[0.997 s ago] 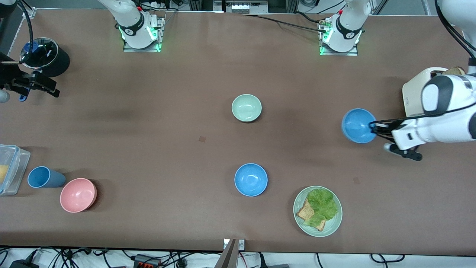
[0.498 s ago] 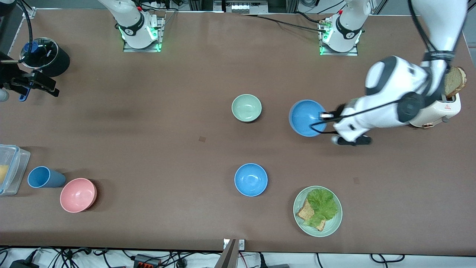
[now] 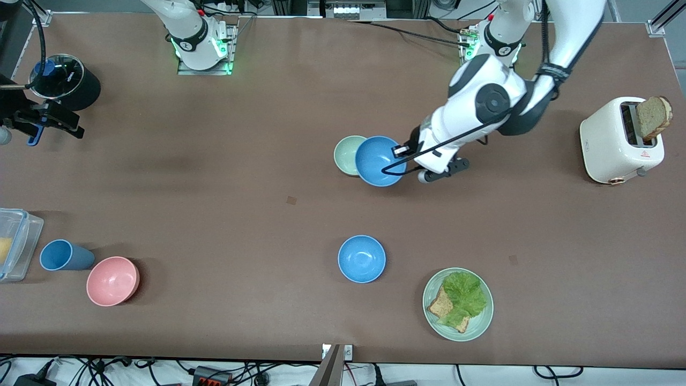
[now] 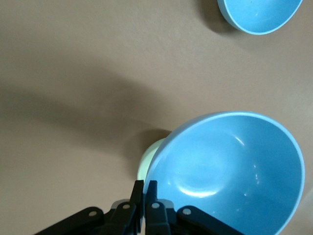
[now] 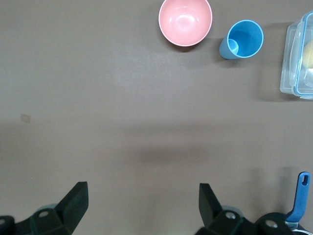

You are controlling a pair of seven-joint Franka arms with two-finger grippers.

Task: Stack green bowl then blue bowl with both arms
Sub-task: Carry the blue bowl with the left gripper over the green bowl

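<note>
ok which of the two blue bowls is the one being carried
The blue bowl held up over the green bowl, its rim pinched by the left gripper. The other blue bowl sits untouched on the table, nearer the front camera.

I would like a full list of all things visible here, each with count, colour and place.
green bowl: 1, mint, mid-table
blue bowl: 1, held over the green one
second blue bowl: 1, nearer the camera
plate: 1, green, with lettuce and toast
pink bowl: 1, beside blue cup
clear box: 1, table edge
toaster: 1, white
black pot: 1
left tool: pinching the blue bowl's rim
right tool: open, waiting near the pot
</note>
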